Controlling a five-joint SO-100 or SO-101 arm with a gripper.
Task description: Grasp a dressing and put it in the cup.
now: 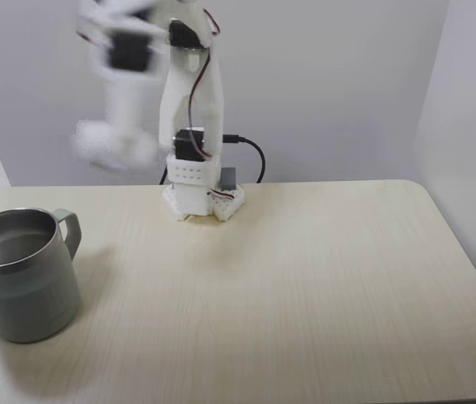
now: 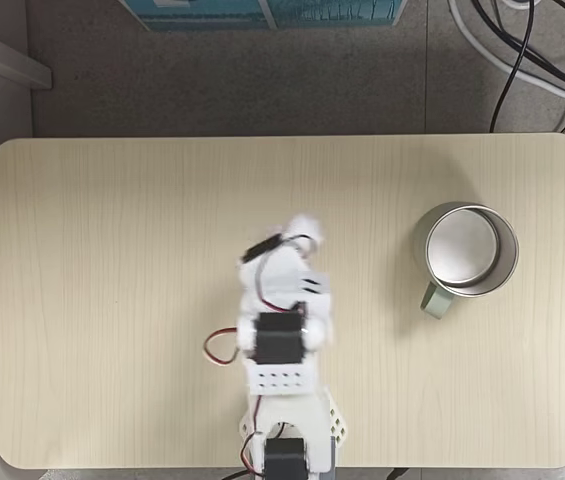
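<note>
The cup (image 1: 27, 295) is a grey steel mug standing upright at the table's front left in a fixed view, handle pointing right. From above, the cup (image 2: 462, 248) stands at the right, its shiny inside bare and its handle toward the arm's side. My gripper (image 1: 104, 147) hangs high in the air left of the arm's base, smeared by motion blur. In the view from above, the gripper (image 2: 304, 226) is a white blur near the table's middle, left of the cup. The dressing is hidden; a white blob at the gripper's tip is too blurred to name.
The arm's base (image 1: 204, 198) stands at the back middle of the light wooden table (image 1: 305, 295), with a black cable (image 1: 253, 153) behind it. White walls close in on two sides. Off the table lie a teal box (image 2: 262, 10) and several cables (image 2: 522, 50).
</note>
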